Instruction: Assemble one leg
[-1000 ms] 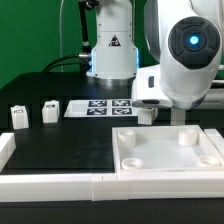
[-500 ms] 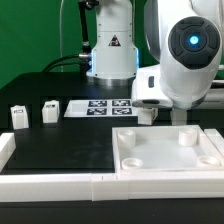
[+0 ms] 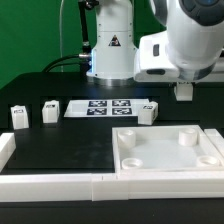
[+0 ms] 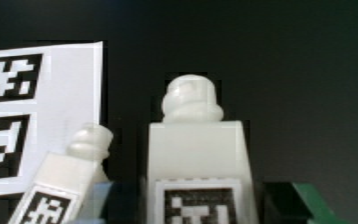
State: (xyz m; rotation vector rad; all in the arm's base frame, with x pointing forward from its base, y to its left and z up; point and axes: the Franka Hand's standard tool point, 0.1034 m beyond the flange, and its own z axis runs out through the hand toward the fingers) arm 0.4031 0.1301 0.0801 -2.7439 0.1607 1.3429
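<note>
White leg [image 3: 148, 112] is stood on the black table [image 3: 70, 150] just beside the marker board [image 3: 105, 107] (a second leg [image 4: 66, 180] is up in the gripper) | gripper [image 3: 183, 92] is hung above, jaws closed on that second leg | step judged: pick-up made | next: carriage to a panel [image 3: 165, 150] socket.

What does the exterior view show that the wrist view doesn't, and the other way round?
Only the exterior view shows the arm's tool hanging above the table, the big white panel with round sockets, and a small leg and another leg standing at that view's left.

Only the wrist view shows, up close, a tilted leg beside an upright leg, both with rounded tops.

Both show the marker board and, it seems, that upright leg, held in the gripper.
</note>
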